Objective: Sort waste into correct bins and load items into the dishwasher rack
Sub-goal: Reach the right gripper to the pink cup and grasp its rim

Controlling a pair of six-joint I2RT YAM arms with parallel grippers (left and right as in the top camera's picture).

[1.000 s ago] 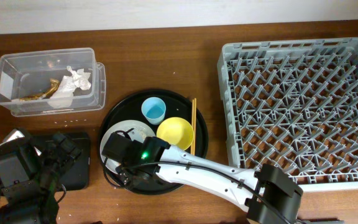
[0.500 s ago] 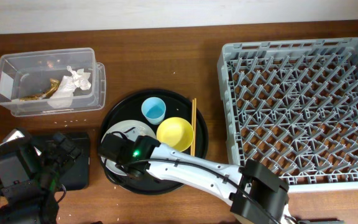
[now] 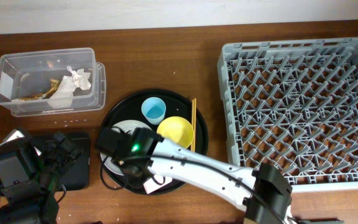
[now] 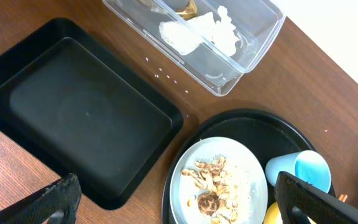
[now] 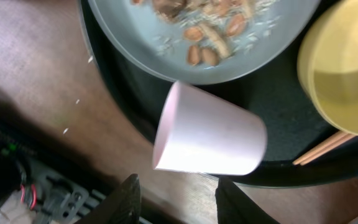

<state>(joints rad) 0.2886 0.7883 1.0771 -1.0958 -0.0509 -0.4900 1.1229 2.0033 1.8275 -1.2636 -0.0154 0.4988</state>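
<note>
Fingers [image 5: 128, 202] parted, pink cup [image 5: 210, 140] sideways, label [image 3: 5, 82] unreadable

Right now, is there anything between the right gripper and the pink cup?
Nothing visible. The pink cup lies on its side at the round black tray's edge, directly ahead of the right gripper, whose jaws stand apart. The grey plate and yellow bowl sit beyond the cup.

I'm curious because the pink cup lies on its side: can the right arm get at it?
Probably yes: the pink cup lies just ahead of the open right end effector, with nothing between them.
</note>
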